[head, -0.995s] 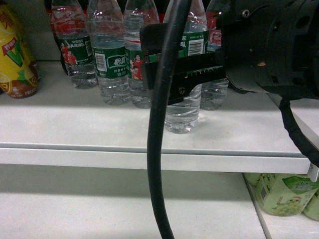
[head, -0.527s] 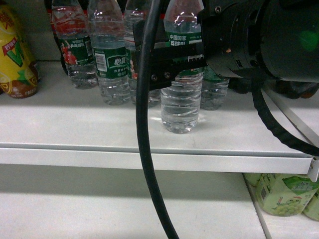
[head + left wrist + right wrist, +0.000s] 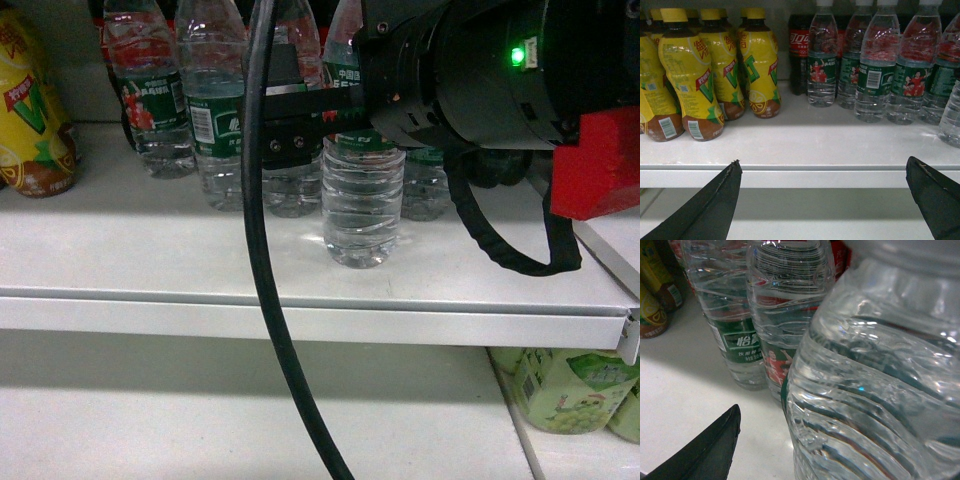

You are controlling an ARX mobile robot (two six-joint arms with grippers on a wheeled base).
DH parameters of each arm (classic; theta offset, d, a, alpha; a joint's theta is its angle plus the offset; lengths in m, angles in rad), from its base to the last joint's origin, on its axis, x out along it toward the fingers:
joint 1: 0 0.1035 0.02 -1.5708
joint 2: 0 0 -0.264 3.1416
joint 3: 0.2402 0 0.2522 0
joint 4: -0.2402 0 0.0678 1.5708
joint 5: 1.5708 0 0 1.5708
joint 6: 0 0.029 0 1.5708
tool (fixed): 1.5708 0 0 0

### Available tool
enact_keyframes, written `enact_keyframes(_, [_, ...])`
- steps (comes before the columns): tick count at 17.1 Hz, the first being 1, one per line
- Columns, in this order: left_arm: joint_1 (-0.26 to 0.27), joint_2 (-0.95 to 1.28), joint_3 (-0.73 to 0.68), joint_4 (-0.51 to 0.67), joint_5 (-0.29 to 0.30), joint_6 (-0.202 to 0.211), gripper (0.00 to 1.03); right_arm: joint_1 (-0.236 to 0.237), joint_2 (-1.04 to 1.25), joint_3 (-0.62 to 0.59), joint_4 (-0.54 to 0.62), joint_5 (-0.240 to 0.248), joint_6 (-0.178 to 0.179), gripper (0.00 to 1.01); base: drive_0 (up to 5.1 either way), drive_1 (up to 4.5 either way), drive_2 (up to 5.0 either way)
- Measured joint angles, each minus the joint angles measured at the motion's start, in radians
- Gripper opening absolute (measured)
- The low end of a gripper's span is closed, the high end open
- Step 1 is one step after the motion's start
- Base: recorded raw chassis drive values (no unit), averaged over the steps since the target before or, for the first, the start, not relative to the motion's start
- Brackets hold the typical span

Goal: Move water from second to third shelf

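Head view: yellow tea bottles (image 3: 35, 120) at 9 o'clock on the shelf (image 3: 300, 262); a row of water bottles (image 3: 150, 110) runs along the back toward 12 o'clock. One water bottle (image 3: 363, 205) stands forward of the row, its base on the shelf.

Right end effector (image 3: 300, 125): over the last second the arm slid leftward across this view and the black fingers now bracket that forward bottle at label height. The right wrist view is nearly filled by the bottle's ribbed wall (image 3: 875, 390), one finger tip at 7 o'clock. Cannot tell whether the fingers press the bottle or merely straddle it.

The bottle has stayed in place as the arm moved, and it is not lifted. Judgement: grasp stage, transfer to the third shelf not begun.

Left end effector (image 3: 825, 200): spread wide, empty, level with the shelf edge, well apart from the bottles.
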Motion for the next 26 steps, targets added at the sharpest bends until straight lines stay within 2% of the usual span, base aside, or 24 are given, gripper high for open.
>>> enact_keyframes(4, [0.0, 0.0, 0.0, 0.0, 0.0, 0.0, 0.98, 0.005, 0.013, 0.024, -0.01, 0.017, 0.015, 0.96, 0.0, 0.0, 0.0])
enact_keyframes(8, [0.0, 0.0, 0.0, 0.0, 0.0, 0.0, 0.98, 0.006, 0.013, 0.026, -0.013, 0.041, 0.015, 0.57, 0.0, 0.0, 0.0])
enact_keyframes(10, [0.0, 0.0, 0.0, 0.0, 0.0, 0.0, 0.98, 0.005, 0.013, 0.026, -0.013, 0.042, 0.017, 0.45, 0.0, 0.0, 0.0])
enact_keyframes(13, [0.0, 0.0, 0.0, 0.0, 0.0, 0.0, 0.98, -0.002, -0.01, 0.017, -0.037, 0.03, 0.043, 0.42, 0.0, 0.0, 0.0])
enact_keyframes(14, [0.0, 0.0, 0.0, 0.0, 0.0, 0.0, 0.98, -0.002, -0.076, -0.043, -0.053, -0.008, 0.068, 0.42, 0.0, 0.0, 0.0])
enact_keyframes(15, [0.0, 0.0, 0.0, 0.0, 0.0, 0.0, 0.98, -0.031, -0.206, -0.178, -0.05, -0.079, 0.095, 0.42, 0.0, 0.0, 0.0])
enact_keyframes(16, [0.0, 0.0, 0.0, 0.0, 0.0, 0.0, 0.98, -0.058, -0.287, -0.26, -0.044, -0.095, 0.095, 0.42, 0.0, 0.0, 0.0])
enact_keyframes(18, [0.0, 0.0, 0.0, 0.0, 0.0, 0.0, 0.98, -0.092, -0.384, -0.344, -0.036, -0.094, 0.068, 0.41, 0.0, 0.0, 0.0])
enact_keyframes(21, [0.0, 0.0, 0.0, 0.0, 0.0, 0.0, 0.98, -0.138, -0.511, -0.425, -0.055, -0.108, 0.053, 0.41, 0.0, 0.0, 0.0])
enact_keyframes(24, [0.0, 0.0, 0.0, 0.0, 0.0, 0.0, 0.98, -0.218, -0.674, -0.515, -0.122, -0.18, 0.026, 0.41, 0.0, 0.0, 0.0])
enact_keyframes(26, [0.0, 0.0, 0.0, 0.0, 0.0, 0.0, 0.98, -0.258, -0.735, -0.537, -0.161, -0.204, 0.013, 0.41, 0.0, 0.0, 0.0])
